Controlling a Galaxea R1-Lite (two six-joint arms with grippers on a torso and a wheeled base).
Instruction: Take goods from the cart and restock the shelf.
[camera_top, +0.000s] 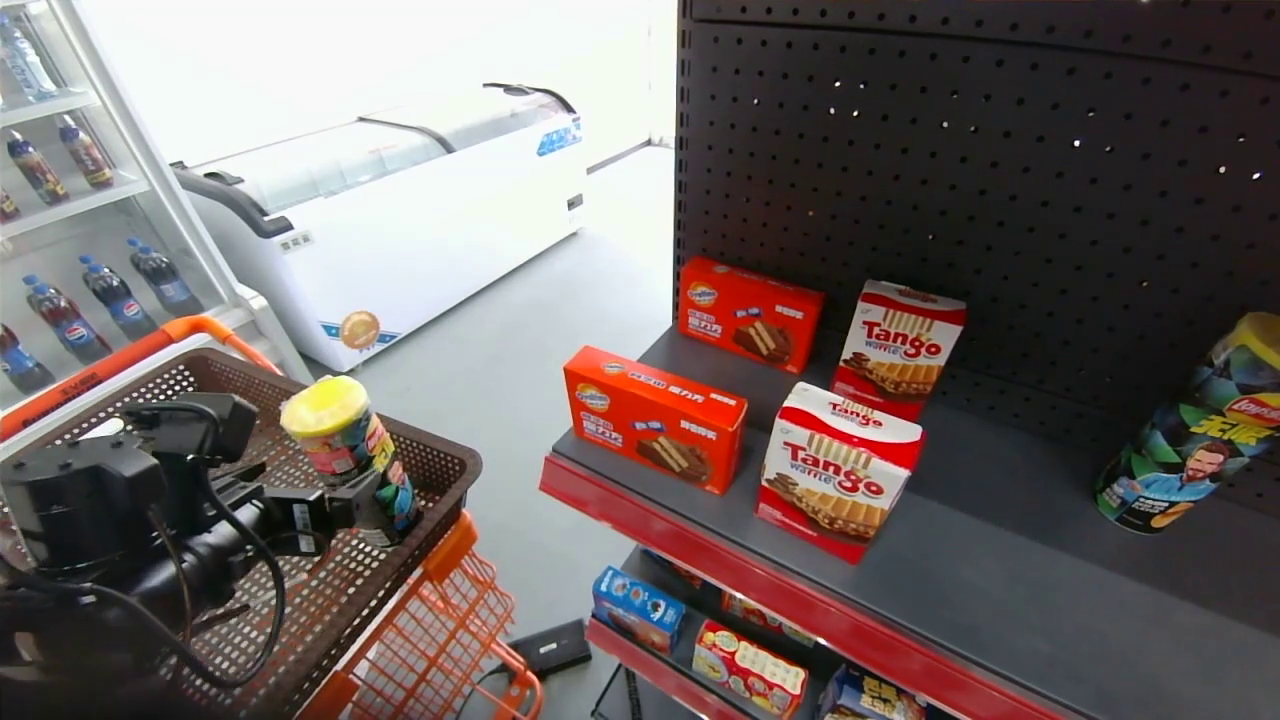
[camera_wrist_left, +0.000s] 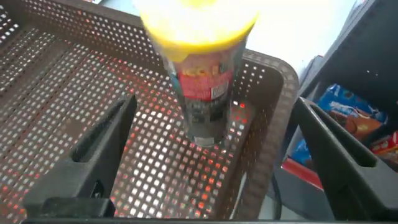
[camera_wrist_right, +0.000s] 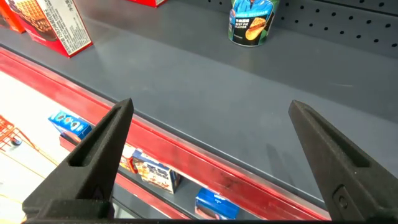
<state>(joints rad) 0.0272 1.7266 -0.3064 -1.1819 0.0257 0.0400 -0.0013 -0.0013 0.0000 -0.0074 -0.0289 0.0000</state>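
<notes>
Snack can (camera_top: 345, 455) stands upright in cart basket (camera_top: 440, 462) at lower left, bracketed by wide-open left gripper (camera_wrist_left: 212, 104) apparently readying a grasp, while right gripper (camera_wrist_right: 210, 107) hangs open above shelf (camera_wrist_right: 217, 87).

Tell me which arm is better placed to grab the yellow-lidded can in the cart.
Left. The left gripper, jaws open, faces the can in the cart; the right gripper hangs over the shelf.

the can (camera_top: 345, 445) is yellow-lidded, the basket (camera_top: 442, 462) brown (perforated).
</notes>
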